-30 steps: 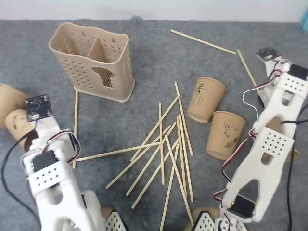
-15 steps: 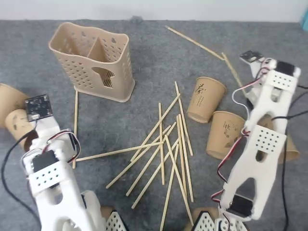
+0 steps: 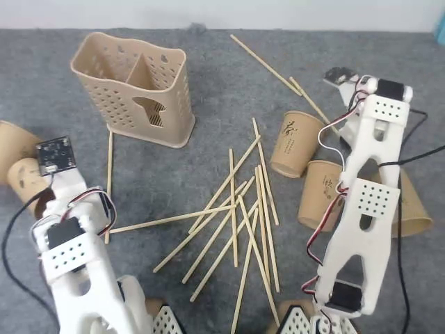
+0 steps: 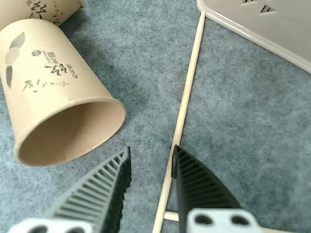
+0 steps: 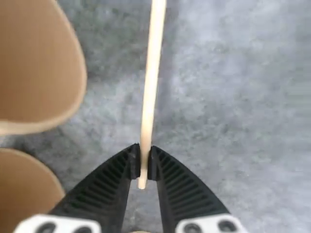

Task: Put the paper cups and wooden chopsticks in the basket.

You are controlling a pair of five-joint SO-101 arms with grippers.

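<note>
Right jaws pinch a chopstick [image 5: 151, 73] by its end, shaft pointing straight ahead; left jaws stand ajar.

Bearings from the chopstick pile [image 3: 240, 216]. Basket [image 3: 132, 90] stands at 10 o'clock; a single chopstick [image 3: 109, 163] lies just beside its base. Two paper cups [image 3: 297, 144] sit side by side at 2 o'clock; two further cups [image 3: 26, 179] at 9 o'clock. Behind the paper cups, at 1 o'clock, a loose chopstick [image 3: 264, 64]; a second chopstick [image 3: 311, 103] beside it, its near end in the right gripper [image 5: 143, 148].
</note>
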